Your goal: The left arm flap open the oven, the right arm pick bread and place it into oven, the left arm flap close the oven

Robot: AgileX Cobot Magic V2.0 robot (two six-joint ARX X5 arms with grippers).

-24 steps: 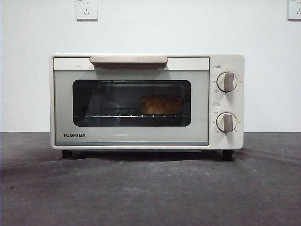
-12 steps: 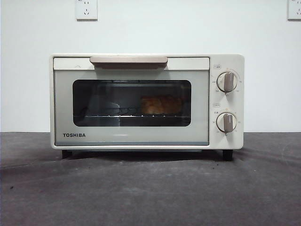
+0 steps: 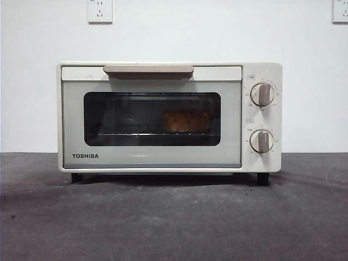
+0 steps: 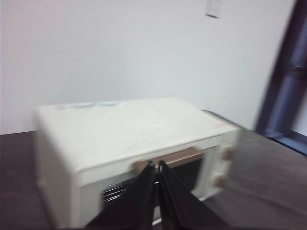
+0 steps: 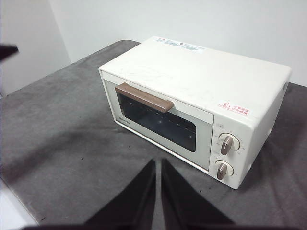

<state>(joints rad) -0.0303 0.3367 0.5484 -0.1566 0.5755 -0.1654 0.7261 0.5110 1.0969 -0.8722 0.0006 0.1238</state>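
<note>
1. Spreading wide under everything: dark grey, cloth-covered table, backed by a plain white wall carrying two white sockets, one at the upper left of the front view and one at the upper right corner.
2. Standing on the table on black feet: cream-white boxy TOSHIBA toaster oven, with its dark glass window door sitting shut and flush against the body.
3. Running along the door's top edge: beige bar handle, with nothing touching it.
4. Sitting one above the other on the oven's right panel: two beige knobs, upper and lower.
5. Lying inside the oven on the wire rack, right of the window's middle, dimly showing through the glass: small golden-brown lumpy bread.
6. Hanging in the air in front of and above the oven, apart from the handle: black left end effector, jaws pressed together, holding nothing; that view blurring.
7. Hovering high over the table, well apart from the oven's front: black right end effector, jaws pressed nearly together, holding nothing.
</note>
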